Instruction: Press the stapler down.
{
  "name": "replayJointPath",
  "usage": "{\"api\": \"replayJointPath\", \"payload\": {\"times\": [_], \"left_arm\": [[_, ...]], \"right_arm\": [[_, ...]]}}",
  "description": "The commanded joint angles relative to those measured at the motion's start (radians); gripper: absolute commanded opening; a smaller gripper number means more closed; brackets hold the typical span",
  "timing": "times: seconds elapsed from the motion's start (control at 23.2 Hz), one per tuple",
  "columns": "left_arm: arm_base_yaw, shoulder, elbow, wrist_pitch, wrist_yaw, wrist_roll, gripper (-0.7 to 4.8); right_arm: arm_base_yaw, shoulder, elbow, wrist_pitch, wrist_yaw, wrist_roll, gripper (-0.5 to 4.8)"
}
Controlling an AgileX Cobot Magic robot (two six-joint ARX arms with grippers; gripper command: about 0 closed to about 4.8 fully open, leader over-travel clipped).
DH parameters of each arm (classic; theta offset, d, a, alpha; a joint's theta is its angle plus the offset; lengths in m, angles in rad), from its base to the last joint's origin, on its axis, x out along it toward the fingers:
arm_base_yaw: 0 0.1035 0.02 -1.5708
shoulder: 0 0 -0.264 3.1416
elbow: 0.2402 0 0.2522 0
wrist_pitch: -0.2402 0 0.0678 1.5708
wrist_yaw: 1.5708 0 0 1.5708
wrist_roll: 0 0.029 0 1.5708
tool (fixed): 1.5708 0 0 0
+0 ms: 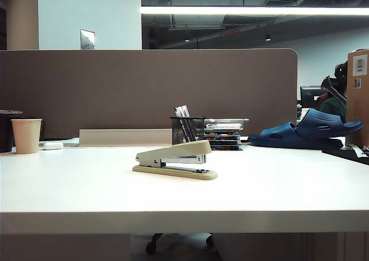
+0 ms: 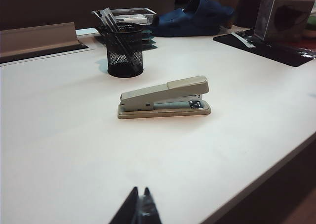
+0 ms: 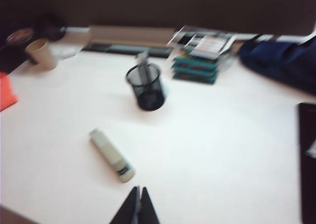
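The left hand (image 2: 139, 204) and right hand (image 3: 138, 204) are each seen closed, well short of the stapler (image 1: 176, 159), which lies on the counter (image 1: 69, 186). A mesh pen cup (image 1: 187, 130) stands just behind it.

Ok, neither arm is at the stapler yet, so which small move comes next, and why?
Probably bring the right hand forward and over the stapler. Its fingertips look closed and show just short of it in the right wrist view. The stapler's top arm is raised and untouched. The left hand, also seemingly closed, appears farther from it.
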Motion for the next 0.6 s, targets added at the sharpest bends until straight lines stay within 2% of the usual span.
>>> {"api": "replayJointPath", "payload": {"times": [0.04, 0.26, 0.34, 0.6], "left_arm": [[0.000, 0.000, 0.003, 0.006, 0.004, -0.003, -0.05], [0.000, 0.000, 0.003, 0.006, 0.003, -0.003, -0.05], [0.000, 0.000, 0.003, 0.006, -0.003, 0.008, -0.06], [0.000, 0.000, 0.003, 0.006, -0.003, 0.008, -0.06]], "right_arm": [[0.023, 0.117, 0.051, 0.016, -0.057, 0.002, -0.09], [0.096, 0.246, 0.060, 0.056, -0.066, 0.001, -0.09], [0.172, 0.346, 0.060, 0.131, -0.068, 0.001, -0.09], [0.266, 0.492, 0.060, 0.262, -0.072, 0.002, -0.09]]}}
